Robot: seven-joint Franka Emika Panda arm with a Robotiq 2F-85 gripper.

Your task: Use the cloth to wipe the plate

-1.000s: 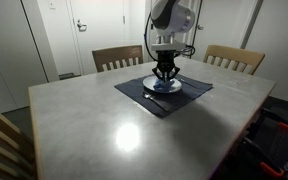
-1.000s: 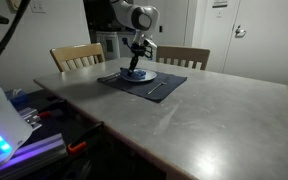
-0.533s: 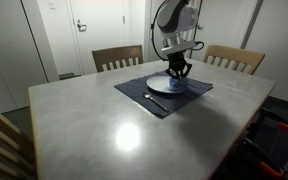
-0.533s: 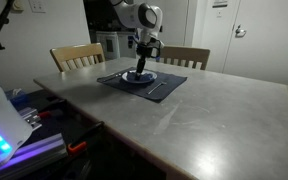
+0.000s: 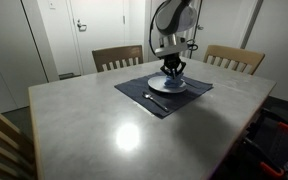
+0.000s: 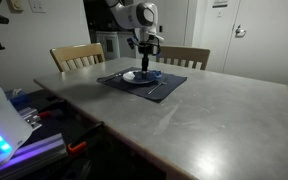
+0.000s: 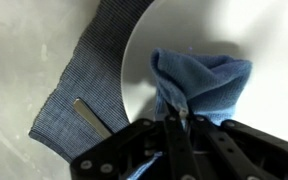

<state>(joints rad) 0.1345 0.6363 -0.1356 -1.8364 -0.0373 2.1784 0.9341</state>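
A white plate (image 5: 162,84) sits on a dark blue placemat (image 5: 144,94) on the far side of the table; it also shows in the other exterior view (image 6: 136,75) and in the wrist view (image 7: 174,30). My gripper (image 7: 174,112) is shut on a blue cloth (image 7: 204,78), which is bunched and rests on the plate. In both exterior views the gripper (image 5: 172,72) (image 6: 145,70) stands slightly tilted over the plate's far part. The cloth is visible under the fingers there.
A knife or similar utensil (image 5: 154,101) lies on the placemat beside the plate, also in the wrist view (image 7: 91,117). Two wooden chairs (image 5: 117,57) (image 5: 234,58) stand behind the grey table (image 5: 114,130). Equipment sits past the table's edge (image 6: 14,130).
The gripper with the cloth moved across the plate: from its middle one second ago, out to one side, then back a little toward the plate's far part.
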